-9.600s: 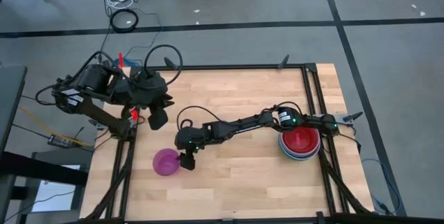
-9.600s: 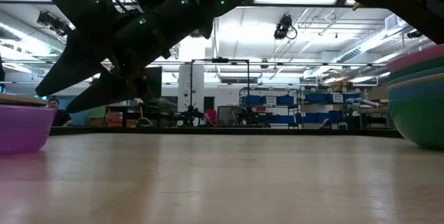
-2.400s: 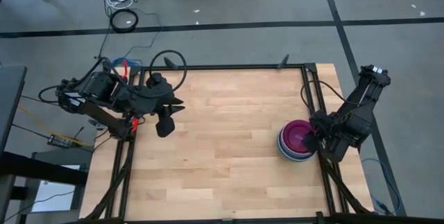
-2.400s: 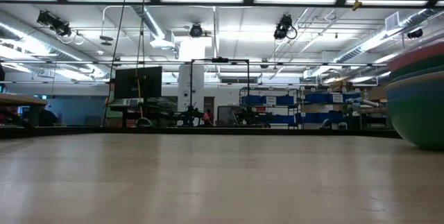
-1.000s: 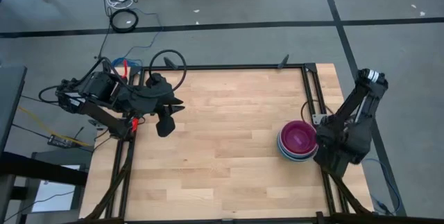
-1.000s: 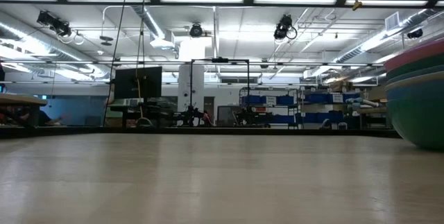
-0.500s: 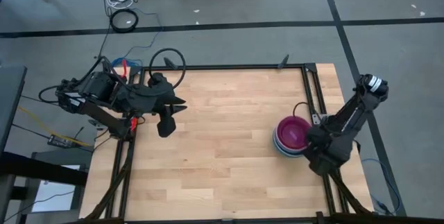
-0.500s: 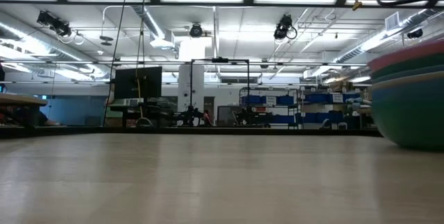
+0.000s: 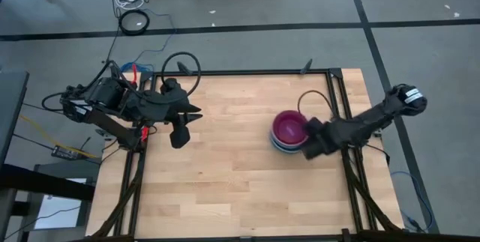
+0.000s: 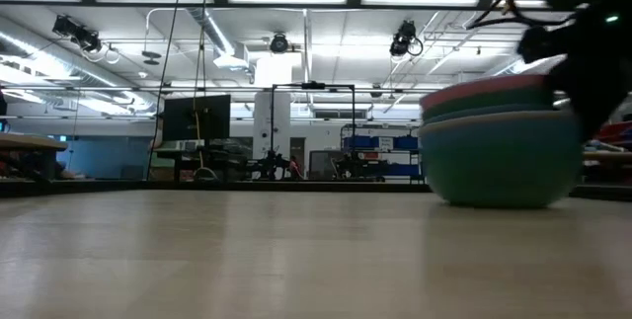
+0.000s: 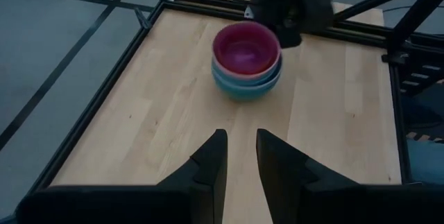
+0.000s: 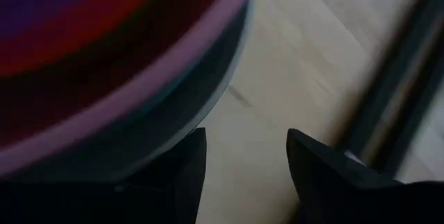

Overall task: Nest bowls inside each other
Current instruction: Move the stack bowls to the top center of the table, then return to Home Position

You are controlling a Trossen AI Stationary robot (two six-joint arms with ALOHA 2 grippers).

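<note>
Jaws of the right gripper (image 9: 311, 149) stand wide, pressed beside the stack of bowls (image 9: 288, 131) mid worktop (image 9: 232, 182). Left gripper (image 11: 239, 156) waits narrow, far away. A hard push could tip the stack.

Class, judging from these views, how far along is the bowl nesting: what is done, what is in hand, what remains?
Done: every bowl in view sits nested in one stack, a magenta bowl on top. In hand: the right gripper, jaws open, is against the stack's side, holding nothing. The left gripper waits at the table's left edge. Left: no loose bowl shows, so nesting looks finished.
</note>
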